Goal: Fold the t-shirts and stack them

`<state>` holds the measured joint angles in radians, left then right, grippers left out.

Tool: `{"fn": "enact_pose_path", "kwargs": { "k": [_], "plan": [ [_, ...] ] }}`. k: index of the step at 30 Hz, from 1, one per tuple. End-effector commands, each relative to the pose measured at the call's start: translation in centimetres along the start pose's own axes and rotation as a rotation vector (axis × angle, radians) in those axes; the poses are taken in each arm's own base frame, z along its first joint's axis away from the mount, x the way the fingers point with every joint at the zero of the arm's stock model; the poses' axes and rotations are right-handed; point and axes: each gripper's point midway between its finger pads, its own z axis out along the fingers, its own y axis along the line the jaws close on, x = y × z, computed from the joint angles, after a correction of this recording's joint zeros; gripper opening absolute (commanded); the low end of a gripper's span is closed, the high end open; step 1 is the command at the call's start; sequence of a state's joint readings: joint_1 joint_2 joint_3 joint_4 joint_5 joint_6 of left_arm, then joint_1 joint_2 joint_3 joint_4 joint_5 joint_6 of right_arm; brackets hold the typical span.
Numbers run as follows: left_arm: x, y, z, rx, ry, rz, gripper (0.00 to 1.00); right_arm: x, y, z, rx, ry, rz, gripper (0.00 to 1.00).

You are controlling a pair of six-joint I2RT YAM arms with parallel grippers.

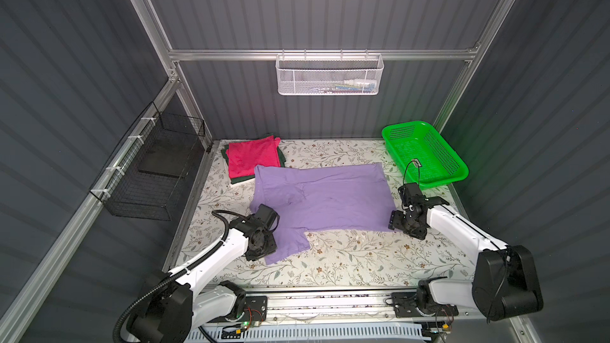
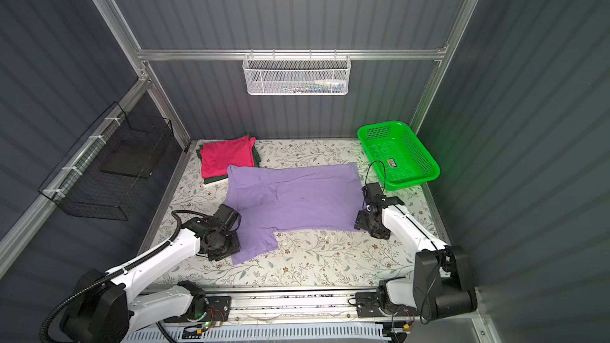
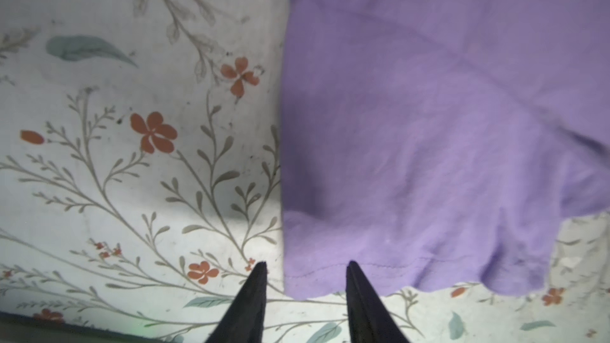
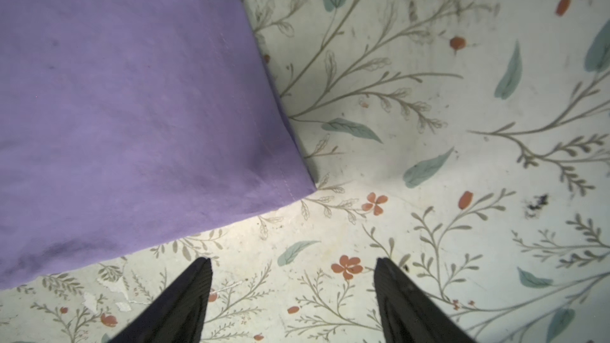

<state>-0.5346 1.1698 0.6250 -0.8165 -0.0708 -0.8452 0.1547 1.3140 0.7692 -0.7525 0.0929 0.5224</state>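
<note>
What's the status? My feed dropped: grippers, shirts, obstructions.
Left gripper open, astride purple t-shirt sleeve hem. Right gripper open beside its corner, holding nothing. Pink t-shirt folded atop dark green t-shirt. Way clear.

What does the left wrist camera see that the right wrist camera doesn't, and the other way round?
Only the left wrist view: the left gripper, jaws apart, straddling a corner of the wavy sleeve hem of the purple t-shirt. Only the right wrist view: the right gripper, open wide over bare flowered tablecloth, beside a stitched square corner of the shirt. Both: the purple shirt lying on that tablecloth.
</note>
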Motion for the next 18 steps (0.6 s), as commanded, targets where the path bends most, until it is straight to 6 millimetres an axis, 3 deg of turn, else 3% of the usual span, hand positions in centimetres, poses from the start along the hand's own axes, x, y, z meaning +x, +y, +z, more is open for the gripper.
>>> {"fn": "enact_pose_path", "kwargs": {
  "k": [1, 7, 13, 18],
  "plan": [
    [2.5, 0.6, 0.8, -0.038, 0.095, 0.02, 0.39, 0.1, -0.1, -0.3, -0.015, 0.002, -0.008, 0.81],
    [3.1, -0.2, 1.6, -0.001, 0.118, 0.033, 0.37, -0.3, -1.0, -0.7, -0.005, -0.018, 0.026, 0.83],
    [3.2, 0.6, 2.2, -0.061, 0.129, 0.045, 0.28, -1.0, -1.0, 0.0, -0.049, -0.021, 0.079, 0.82],
    [3.3, 0.5, 2.6, -0.056, 0.132, 0.045, 0.08, -0.5, -0.5, 1.2, -0.059, 0.036, 0.079, 0.76]
  ]
}}
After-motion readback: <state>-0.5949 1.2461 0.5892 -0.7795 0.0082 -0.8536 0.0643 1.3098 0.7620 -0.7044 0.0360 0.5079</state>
